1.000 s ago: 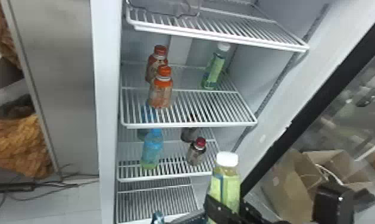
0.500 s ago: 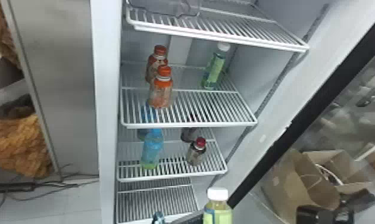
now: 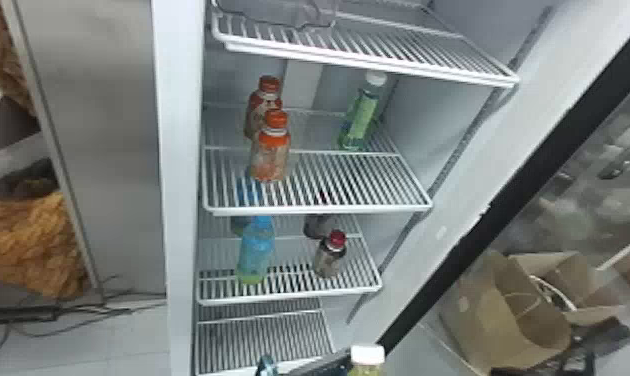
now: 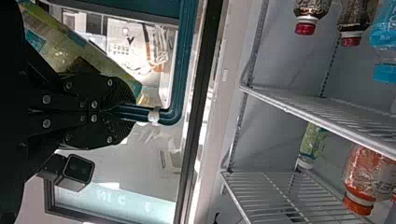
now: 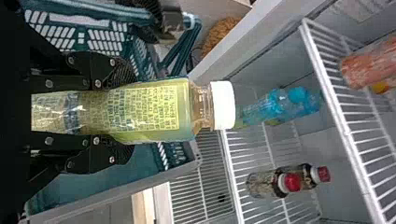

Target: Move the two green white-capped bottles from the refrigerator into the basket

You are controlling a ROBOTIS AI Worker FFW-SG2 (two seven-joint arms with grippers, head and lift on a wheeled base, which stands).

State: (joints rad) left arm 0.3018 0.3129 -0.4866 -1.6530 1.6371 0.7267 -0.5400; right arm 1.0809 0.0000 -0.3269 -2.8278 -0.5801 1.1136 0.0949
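Left gripper (image 4: 133,112) is clamped on the teal basket handle (image 4: 180,79), fingers closed around it. Basket (image 5: 93,35) is seen behind the held bottle in the right wrist view. Two orange-capped bottles (image 3: 270,157) are stood on the upper refrigerator shelf (image 3: 319,210); blue bottles (image 3: 256,250) and red-capped bottles (image 3: 329,260) are kept on the shelf below. Second green white-capped bottle (image 3: 361,117) is stood upright on the orange ones' shelf, to their right. First green white-capped bottle (image 5: 154,112) is gripped by right gripper (image 5: 135,112), one finger each side; it's aligned with the fingers, cap beyond the fingertips. In the head view, its cap is shown at the bottom edge.
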